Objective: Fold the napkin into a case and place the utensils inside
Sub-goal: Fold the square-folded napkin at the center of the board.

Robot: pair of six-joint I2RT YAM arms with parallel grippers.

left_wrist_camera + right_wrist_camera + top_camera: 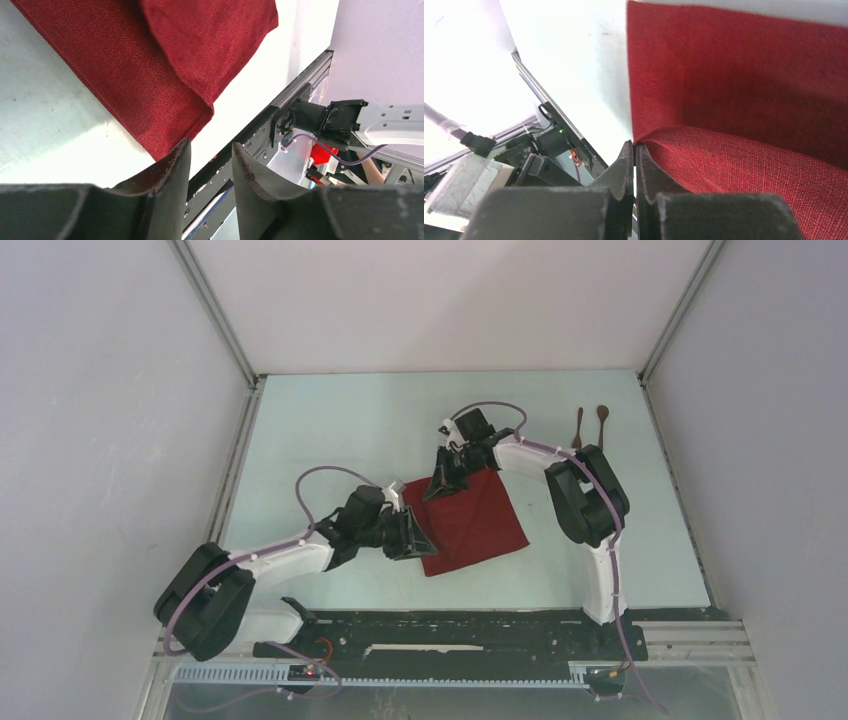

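**Corner pinched for the fold**

The right pincer [634,146] clamps a raised corner of the dark red square cloth napkin [478,525], likely to fold it over. The left pincer [210,150] gapes empty beside its left edge. The small dark brown wooden fork [579,426] and spoon [602,424] lie side by side.

The left gripper [211,150] holds its two dark fingers [170,172] apart with nothing between them; the gap looks onto a dark rail [260,132] along the table's [45,125] edge. The napkin [150,75] lies on the table with an upper layer folded over the lower, and its corner is just beyond one fingertip. Past the edge is a white-and-black arm segment [390,120] with a purple cable [345,159].
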